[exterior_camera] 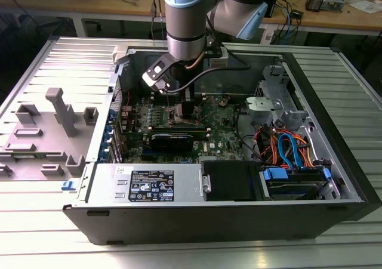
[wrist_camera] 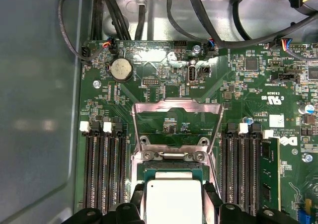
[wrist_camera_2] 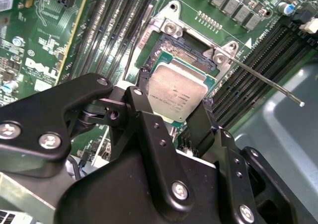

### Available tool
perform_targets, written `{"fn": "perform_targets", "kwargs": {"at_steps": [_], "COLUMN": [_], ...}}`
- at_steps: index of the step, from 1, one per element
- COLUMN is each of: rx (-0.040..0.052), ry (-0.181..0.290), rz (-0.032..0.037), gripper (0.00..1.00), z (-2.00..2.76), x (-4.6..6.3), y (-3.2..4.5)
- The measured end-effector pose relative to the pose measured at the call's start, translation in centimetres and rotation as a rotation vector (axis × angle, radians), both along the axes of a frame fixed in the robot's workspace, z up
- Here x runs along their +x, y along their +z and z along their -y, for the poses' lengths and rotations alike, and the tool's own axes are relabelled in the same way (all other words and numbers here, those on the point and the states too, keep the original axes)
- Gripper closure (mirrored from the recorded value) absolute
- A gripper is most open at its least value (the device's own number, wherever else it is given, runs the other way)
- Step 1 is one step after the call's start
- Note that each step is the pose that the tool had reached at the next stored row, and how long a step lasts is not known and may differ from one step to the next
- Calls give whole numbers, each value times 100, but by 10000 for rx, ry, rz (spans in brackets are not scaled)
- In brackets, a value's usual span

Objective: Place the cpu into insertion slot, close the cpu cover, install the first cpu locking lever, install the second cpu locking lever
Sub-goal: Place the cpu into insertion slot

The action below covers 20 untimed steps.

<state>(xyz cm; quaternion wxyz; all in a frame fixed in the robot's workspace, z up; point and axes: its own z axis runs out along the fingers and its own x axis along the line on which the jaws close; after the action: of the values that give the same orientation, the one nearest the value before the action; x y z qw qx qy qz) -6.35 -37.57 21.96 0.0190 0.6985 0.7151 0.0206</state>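
Pincer: the gripper (wrist_camera_2: 174,99) sits low over the insertion slot (wrist_camera_2: 185,52). Its black fingers (wrist_camera_2: 144,110) are drawn in narrow onto two opposite edges of the cpu (wrist_camera_2: 178,87), and it reads as holding the chip.
Cpu: directly over the insertion slot, silver top up and roughly square to the slot's rim. Whether it is fully seated or a shade above the slot I cannot tell.
Cover: the cpu cover (wrist_camera: 176,105) is swung open and stands up from the hinge edge of the insertion slot, on the side away from the fingers. The motherboard (wrist_camera: 149,65) shows through its window.
Lever: one thin locking lever (wrist_camera_2: 258,79) juts free from a corner of the insertion slot, unlatched, crossing above the memory slots (wrist_camera_2: 271,50).
Done: the chip is at the slot, so I judge the first step nearly complete, though the chip is not released.
Left: cover closing and both levers show as not done.
Setting: in the exterior view the arm (exterior_camera: 187,18) reaches down into the open computer case (exterior_camera: 179,221), above the insertion slot.
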Motion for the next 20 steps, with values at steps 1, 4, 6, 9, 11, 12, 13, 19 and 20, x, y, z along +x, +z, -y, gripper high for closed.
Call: {"fn": "perform_targets", "kwargs": {"at_steps": [1, 4, 6, 9, 11, 12, 13, 19, 20], "rx": [-46, -55, -57, -55, -56, -54, -54, -50, -49], "ry": [2, 4, 3, -3, -5, -5, -5, -5, -5], "rz": [0, -2, -2, -2, -2, -1, -2, -1, -1], "gripper": [45, 45, 45, 45, 45, 45, 45, 45, 45], "z": [0, 1, 1, 1, 1, 0, 0, 0, 0], "x": [1, 1, -1, -1, -1, -1, -1, -11, -11], "y": [-2, -19, -21, -29, -29, -30, -34, -35, -35]}}
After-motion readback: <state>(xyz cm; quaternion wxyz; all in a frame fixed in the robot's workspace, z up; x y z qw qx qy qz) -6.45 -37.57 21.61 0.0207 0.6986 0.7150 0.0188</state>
